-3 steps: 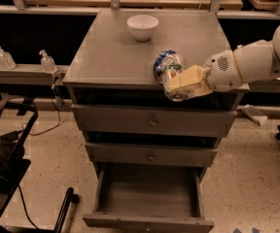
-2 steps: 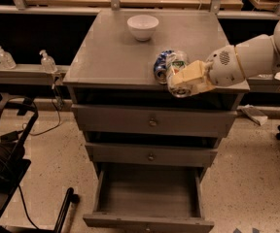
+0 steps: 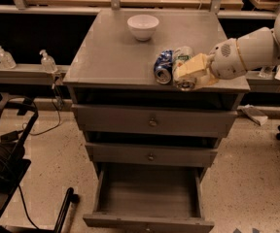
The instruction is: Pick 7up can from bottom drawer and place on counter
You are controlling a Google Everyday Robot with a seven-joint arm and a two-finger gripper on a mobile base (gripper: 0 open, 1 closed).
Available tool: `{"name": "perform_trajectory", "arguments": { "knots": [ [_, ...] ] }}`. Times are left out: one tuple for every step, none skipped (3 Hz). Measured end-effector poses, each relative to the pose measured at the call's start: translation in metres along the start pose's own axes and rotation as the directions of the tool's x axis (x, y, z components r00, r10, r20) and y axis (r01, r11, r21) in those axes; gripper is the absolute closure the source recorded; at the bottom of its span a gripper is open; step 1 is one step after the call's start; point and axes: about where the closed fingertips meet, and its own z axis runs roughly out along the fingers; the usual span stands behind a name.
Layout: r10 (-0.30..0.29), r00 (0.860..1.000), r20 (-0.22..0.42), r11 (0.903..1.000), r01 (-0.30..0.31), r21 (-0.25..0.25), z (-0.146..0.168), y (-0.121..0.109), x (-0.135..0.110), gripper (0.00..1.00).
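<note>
The 7up can [image 3: 182, 56], pale silvery-green, lies tilted at the front right of the counter [image 3: 111, 57]. My gripper [image 3: 191, 72] comes in from the right, and its cream fingers [image 3: 192, 66] are shut around the can's middle. The can's lower end [image 3: 184, 84] sits near the counter's front edge. It touches a blue-and-white soda can [image 3: 163, 66] lying on its side just to the left. The bottom drawer [image 3: 147, 191] is pulled out below and shows only its bare grey floor.
A white bowl [image 3: 143, 26] stands at the back middle of the counter. Two shut drawers with round knobs [image 3: 152, 123] sit above the open one. Two small bottles [image 3: 47, 61] stand on a ledge to the left, and a black cart [image 3: 4, 149] is on the floor at left.
My gripper has carried the 7up can a little back and to the right, from over the front edge onto the counter beside the blue-and-white can.
</note>
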Motion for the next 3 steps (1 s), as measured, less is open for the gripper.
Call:
{"name": "perform_trajectory", "arguments": {
  "knots": [
    [0.033,0.999,-0.017,0.9990,-0.034,-0.028,-0.002,0.015,0.013,1.00],
    [0.065,0.998,-0.026,0.9961,-0.066,-0.058,-0.004,0.030,0.027,1.00],
    [0.078,0.997,-0.031,0.9941,-0.080,-0.074,-0.004,0.035,0.034,1.00]
  ]
}}
